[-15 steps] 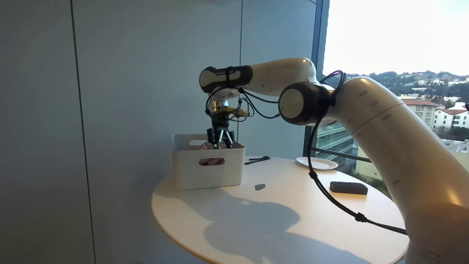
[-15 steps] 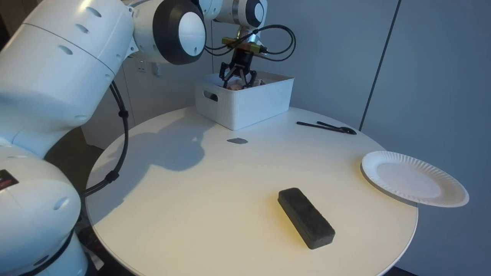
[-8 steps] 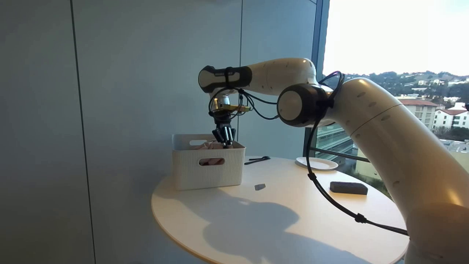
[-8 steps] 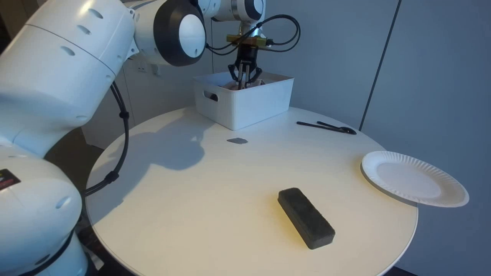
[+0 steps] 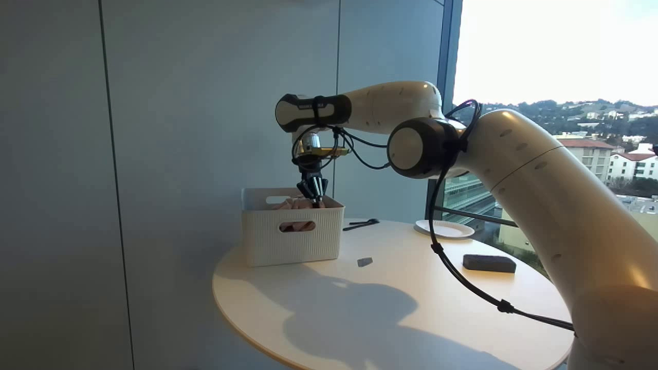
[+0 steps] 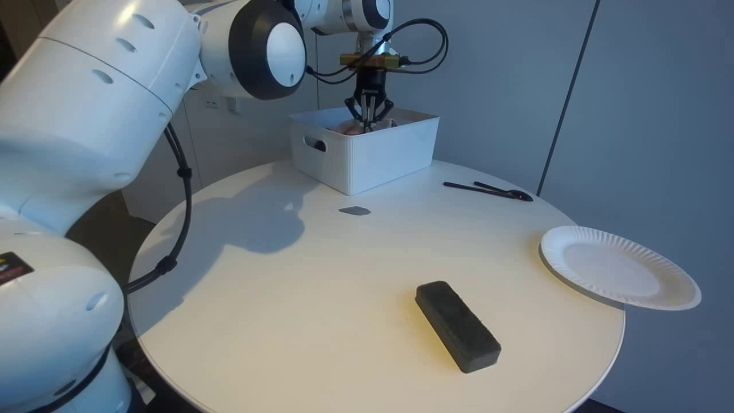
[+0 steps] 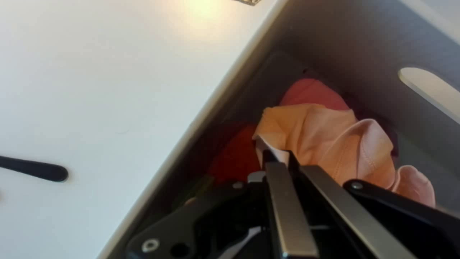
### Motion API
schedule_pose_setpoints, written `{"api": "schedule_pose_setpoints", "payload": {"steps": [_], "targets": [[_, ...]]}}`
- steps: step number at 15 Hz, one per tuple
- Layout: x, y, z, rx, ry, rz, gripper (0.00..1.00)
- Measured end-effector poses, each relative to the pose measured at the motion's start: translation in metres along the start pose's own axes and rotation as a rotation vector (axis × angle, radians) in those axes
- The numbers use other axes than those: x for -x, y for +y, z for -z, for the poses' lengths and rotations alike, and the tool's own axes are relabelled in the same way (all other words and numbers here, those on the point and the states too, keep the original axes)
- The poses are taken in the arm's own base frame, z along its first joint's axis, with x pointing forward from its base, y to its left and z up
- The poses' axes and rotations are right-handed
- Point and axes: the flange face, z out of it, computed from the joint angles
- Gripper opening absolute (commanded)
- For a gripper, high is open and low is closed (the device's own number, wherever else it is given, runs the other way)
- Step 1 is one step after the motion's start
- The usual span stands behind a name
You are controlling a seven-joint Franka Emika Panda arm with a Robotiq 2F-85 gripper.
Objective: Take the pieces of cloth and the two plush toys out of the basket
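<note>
- The white basket stands upright on the round table.
- Over its mouth the gripper points down, fingers squeezed together on a fold of peach cloth.
- Most of that cloth lies bunched inside the basket, with a bright red piece showing past its edge and a darker red one nearer the fingertips; what those two are I can't tell.
- Elsewhere on the table: two black utensils near the basket, a dark block, and a paper plate overhanging the edge.
</note>
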Motion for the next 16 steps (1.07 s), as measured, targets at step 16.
{"api": "schedule_pose_setpoints", "payload": {"steps": [16], "targets": [[0.189, -0.061, 0.317, 0.325, 0.67, 0.096, 0.05]]}}
